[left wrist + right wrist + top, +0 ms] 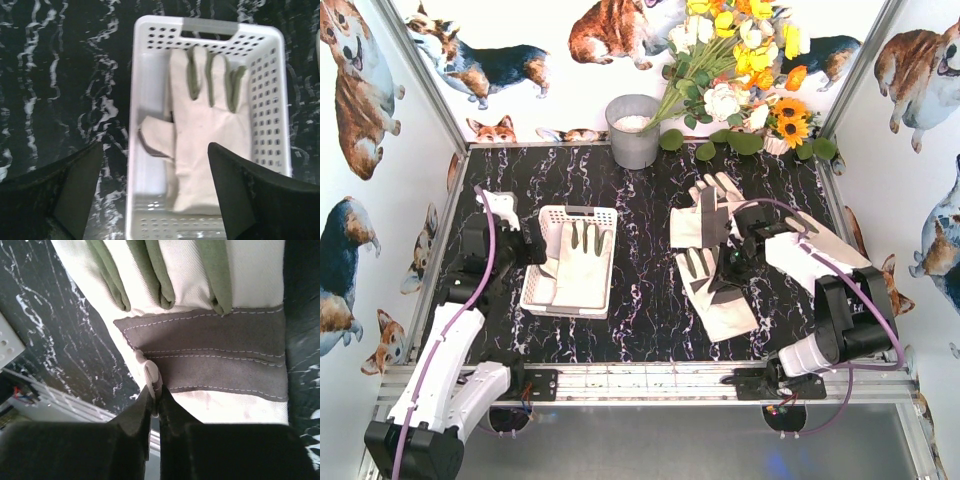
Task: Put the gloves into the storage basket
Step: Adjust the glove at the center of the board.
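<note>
Glove [720, 305] right of centre is pinched in the closed right claw [156, 395]; left claw [155, 150] gapes empty over the storage basket [265, 100].

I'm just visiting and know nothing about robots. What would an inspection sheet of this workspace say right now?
Surface: black marbled tabletop.
Job's things: the storage basket holds one glove; a far glove and a near glove lie on the table to its right.
Clutter: grey bucket and flowers at the back.
Grippers: left gripper hovers over the basket, jaws open, empty; right gripper has its jaws shut on a fold of fabric, apparently the near glove's.
Cables: purple cables run along both arms.
Surroundings: corgi-printed walls; metal rail at the near edge.
</note>
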